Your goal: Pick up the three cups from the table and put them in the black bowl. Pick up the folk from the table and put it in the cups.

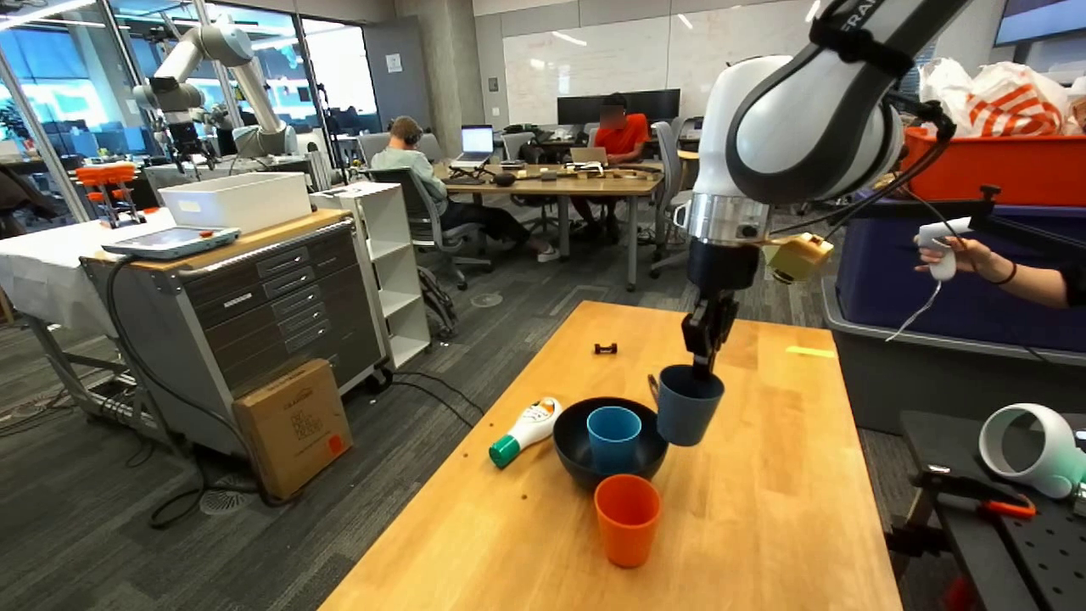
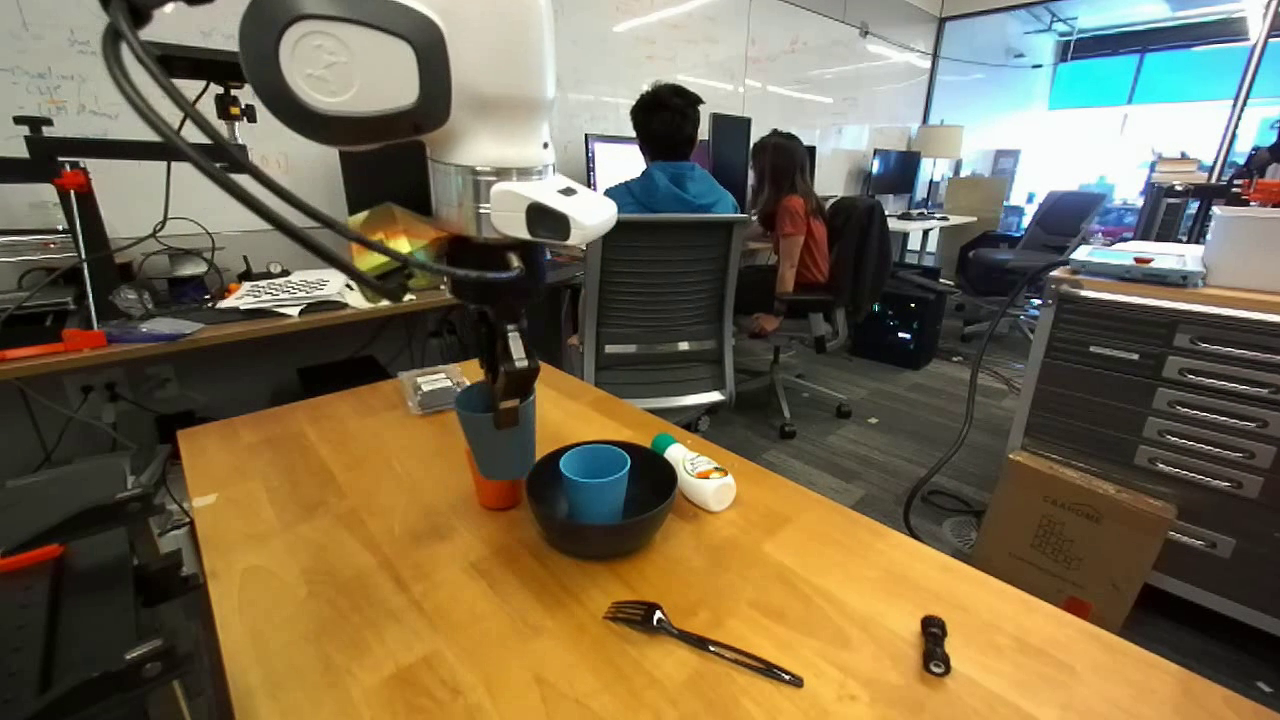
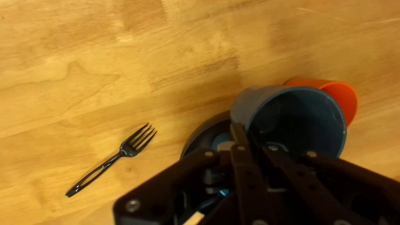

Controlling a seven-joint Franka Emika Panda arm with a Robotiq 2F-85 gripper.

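Note:
My gripper (image 1: 704,363) is shut on the wall of the dark grey-blue cup (image 1: 687,417), one finger inside it. It holds the cup raised and slightly tilted beside the black bowl (image 1: 567,454). The wrist view shows the fingers (image 3: 248,135) at the rim of this cup (image 3: 307,122). The bright blue cup (image 1: 614,437) stands upright in the bowl. The orange cup (image 1: 628,526) stands on the table (image 1: 780,475) by the bowl, partly hidden behind the held cup in an exterior view (image 2: 495,490). The black fork (image 2: 700,640) lies on the table, also in the wrist view (image 3: 109,163).
A white bottle with a green cap (image 1: 528,431) lies against the bowl's side. A small black dumbbell-shaped object (image 2: 934,645) lies farther off on the table. A clear package (image 2: 433,388) sits near a table edge. Yellow tape (image 1: 810,351) marks the top.

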